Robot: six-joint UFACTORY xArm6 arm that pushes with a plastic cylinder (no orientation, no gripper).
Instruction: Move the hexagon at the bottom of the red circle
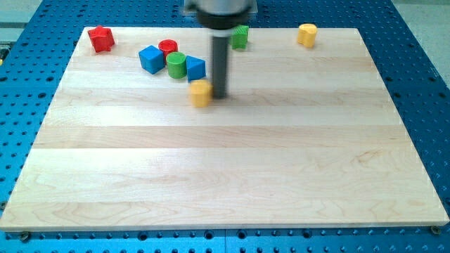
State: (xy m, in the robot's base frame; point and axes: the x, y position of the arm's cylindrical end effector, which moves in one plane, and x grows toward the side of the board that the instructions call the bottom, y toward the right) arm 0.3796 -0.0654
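My tip (pixel 220 95) stands just right of a yellow block (pixel 201 92), touching or nearly touching its right side; the block looks slightly blurred, and its shape is likely hexagonal. The red circle (pixel 167 48) sits up and to the left, behind a green cylinder (pixel 176 65). A blue block (pixel 150 58) lies left of the green cylinder and another blue block (pixel 195 68) lies right of it, just above the yellow block.
A red star-like block (pixel 101 39) sits at the board's top left corner. A green block (pixel 240 36) is at the top centre, partly behind the rod. A second yellow block (pixel 306 34) sits at the top right. The wooden board (pixel 225 176) rests on a blue perforated table.
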